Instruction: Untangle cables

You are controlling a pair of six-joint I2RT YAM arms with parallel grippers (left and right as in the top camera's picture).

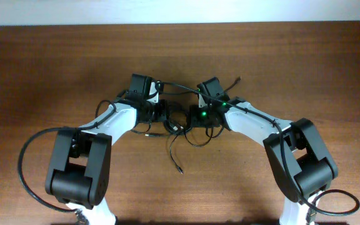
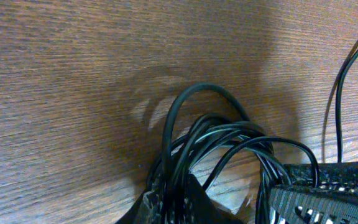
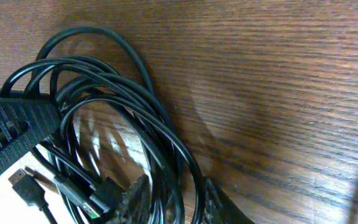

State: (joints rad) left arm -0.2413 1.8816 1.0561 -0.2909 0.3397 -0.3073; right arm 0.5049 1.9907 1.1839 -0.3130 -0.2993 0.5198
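Cables [image 2: 185, 143] lie knotted at centre: left gripper [image 2: 241, 205] clamps narrow on their left side, right gripper [image 3: 173, 202] sits part open among strands on their right

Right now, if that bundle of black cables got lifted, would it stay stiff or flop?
Probably floppy: the cables lie in loose curved loops. Likely light, being thin cords. Since the loops overlap, lifting one may drag the others along.

Cables [image 1: 175, 125] block centre; table [image 1: 42, 62] elsewhere open.
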